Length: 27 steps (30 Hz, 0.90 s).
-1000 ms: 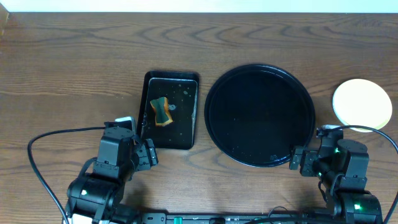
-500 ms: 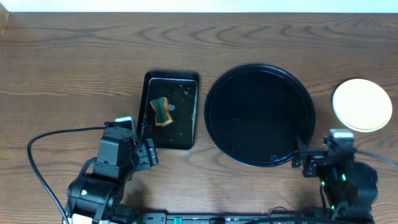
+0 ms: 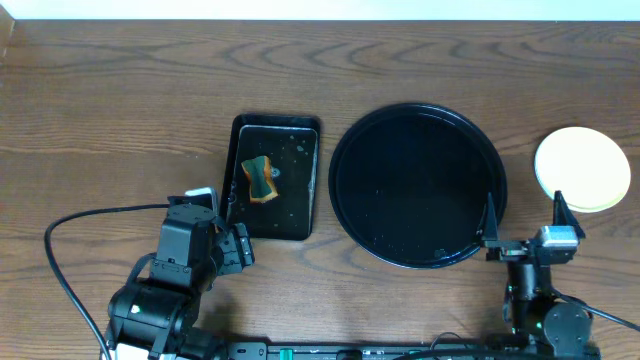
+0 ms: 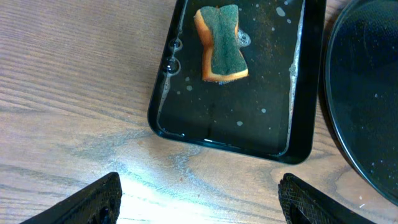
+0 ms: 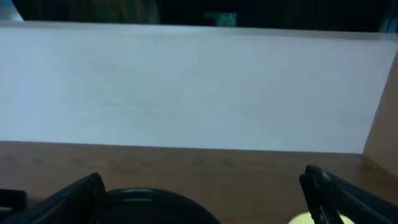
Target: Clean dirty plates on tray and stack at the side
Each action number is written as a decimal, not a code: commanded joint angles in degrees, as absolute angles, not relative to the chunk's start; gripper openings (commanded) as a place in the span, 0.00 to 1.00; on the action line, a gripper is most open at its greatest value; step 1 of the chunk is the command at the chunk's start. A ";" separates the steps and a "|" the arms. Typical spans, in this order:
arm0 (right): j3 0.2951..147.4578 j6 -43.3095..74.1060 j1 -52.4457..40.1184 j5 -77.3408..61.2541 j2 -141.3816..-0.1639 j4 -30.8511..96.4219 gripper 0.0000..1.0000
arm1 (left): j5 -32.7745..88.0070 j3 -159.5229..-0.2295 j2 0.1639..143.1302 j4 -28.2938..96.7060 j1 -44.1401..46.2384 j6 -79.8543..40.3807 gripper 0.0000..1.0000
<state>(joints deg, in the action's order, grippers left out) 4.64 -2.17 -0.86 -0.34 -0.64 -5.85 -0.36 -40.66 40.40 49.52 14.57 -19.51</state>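
Starting at the lower left of the frame, the left pincer [image 4: 199, 186] hangs with its jaws wide and empty over the bare counter [image 3: 120, 120]. It sits just below the small rectangular tray [image 3: 300, 215], where a sponge [image 3: 261, 178] lies in soapy water. At the centre sits the big round tray [image 3: 418, 180], wet and speckled but with no plate on it. At its lower right rim hovers the right pincer [image 3: 524, 215], tipped level, jaws spread wide and gripping nothing. At the far right, a pale yellow plate [image 3: 582, 168] rests on the counter, near the round tray but apart from it. Whether the other plates lie under it I cannot tell.

With the round tray cleared, the cleaning looks finished, and the step in hand seems to be drawing the right arm back. To do that well, it should keep its jaws open and travel toward the bottom of the frame. The right-hand finger should stay off the plate and the left-hand one off the tray's rim.

Compared with a second ago, the right arm has swung from lying low beside the tray to pointing level and forward with its fingers fanned out. The left arm, sponge, both trays and the plate sit just as they did.
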 commanded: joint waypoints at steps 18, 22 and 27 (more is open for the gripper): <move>0.32 -5.21 -1.58 -0.89 -1.02 4.25 0.99 | -0.49 -40.49 40.51 49.63 14.59 -19.84 0.81; 0.32 -5.21 -1.58 -0.89 -1.02 4.27 0.99 | -0.49 -40.49 40.51 49.63 14.59 -19.84 0.81; 0.32 -5.21 -1.58 -0.89 -1.02 4.27 0.99 | -0.49 -40.49 40.51 49.63 14.59 -19.84 0.81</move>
<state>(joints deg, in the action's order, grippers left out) 0.38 -4.47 -0.86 -0.43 -0.99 4.01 -0.36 -40.64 40.40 49.52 14.57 -19.51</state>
